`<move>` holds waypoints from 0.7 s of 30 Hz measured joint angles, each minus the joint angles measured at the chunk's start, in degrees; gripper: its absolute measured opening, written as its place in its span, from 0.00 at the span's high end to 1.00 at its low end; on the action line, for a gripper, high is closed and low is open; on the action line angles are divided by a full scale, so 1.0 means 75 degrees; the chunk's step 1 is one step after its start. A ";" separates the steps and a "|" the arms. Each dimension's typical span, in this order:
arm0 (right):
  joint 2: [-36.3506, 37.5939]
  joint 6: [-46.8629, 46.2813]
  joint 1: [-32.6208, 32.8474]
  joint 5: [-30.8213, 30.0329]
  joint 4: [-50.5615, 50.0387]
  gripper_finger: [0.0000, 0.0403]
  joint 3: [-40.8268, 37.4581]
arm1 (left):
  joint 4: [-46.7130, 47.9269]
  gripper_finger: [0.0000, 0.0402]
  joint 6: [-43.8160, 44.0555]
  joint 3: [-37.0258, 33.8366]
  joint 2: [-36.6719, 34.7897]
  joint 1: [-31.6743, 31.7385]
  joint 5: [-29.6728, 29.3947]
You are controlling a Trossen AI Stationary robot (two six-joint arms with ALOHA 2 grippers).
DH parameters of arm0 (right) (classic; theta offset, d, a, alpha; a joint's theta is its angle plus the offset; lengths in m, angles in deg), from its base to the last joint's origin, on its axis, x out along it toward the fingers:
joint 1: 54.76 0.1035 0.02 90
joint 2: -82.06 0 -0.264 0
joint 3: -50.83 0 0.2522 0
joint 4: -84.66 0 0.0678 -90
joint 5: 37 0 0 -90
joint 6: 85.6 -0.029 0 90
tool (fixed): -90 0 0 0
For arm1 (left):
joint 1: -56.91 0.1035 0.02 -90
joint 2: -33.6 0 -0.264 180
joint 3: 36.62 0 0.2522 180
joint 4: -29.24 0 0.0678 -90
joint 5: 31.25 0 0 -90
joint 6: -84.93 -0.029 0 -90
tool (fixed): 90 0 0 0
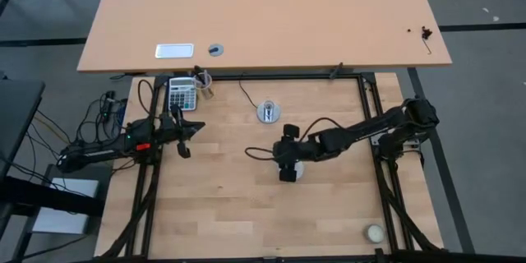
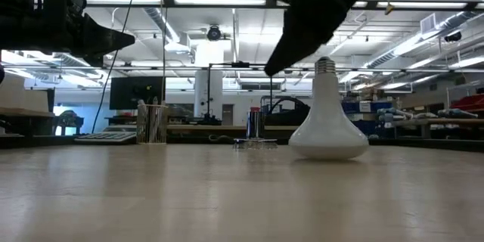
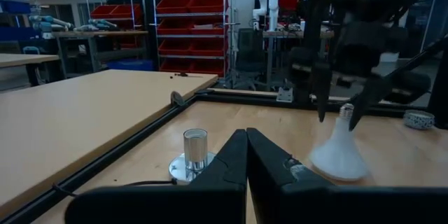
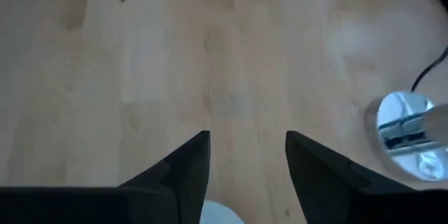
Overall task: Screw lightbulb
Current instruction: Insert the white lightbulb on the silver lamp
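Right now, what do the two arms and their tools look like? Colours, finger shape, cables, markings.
Both arms are dark, near black, with jointed segments. The left arm shows a small red marking near its wrist, and loose black cables trail off behind its base. The right arm is uniformly dark. The left tool has two flat black fingers tapering to points. The right tool has the same wedge-shaped black fingers.

The dark six-joint right arm reaches in from its side toward the middle, its wrist bent down, and its right pincer (image 1: 288,173) points aslant downward with fingers parted. The dark left arm waits at its side, its left pincer (image 1: 186,131) level, fingers closed together.
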 joint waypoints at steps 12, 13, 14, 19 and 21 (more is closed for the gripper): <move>0.0167 -0.1290 0.0893 -0.0452 -0.5037 0.46 0.2059 | 0.0000 0.98 0.0000 0.0001 0.0001 -0.0001 0.0002; 0.0238 -0.1527 0.1021 -0.0551 -0.5275 0.46 0.2063 | 0.0001 0.98 0.0000 0.0001 -0.0002 -0.0001 0.0000; 0.0314 -0.1757 0.1151 -0.0642 -0.5485 0.46 0.2063 | -0.0002 0.98 0.0000 0.0000 0.0001 -0.0003 0.0000; 0.0736 -0.2745 0.1679 -0.0792 -0.5555 0.46 0.1623 | 0.0001 0.98 -0.0001 0.0001 0.0001 -0.0003 0.0001; 0.0860 -0.3043 0.1806 -0.0790 -0.5202 0.46 0.1142 | 0.0001 0.98 0.0000 0.0000 -0.0001 -0.0001 0.0000</move>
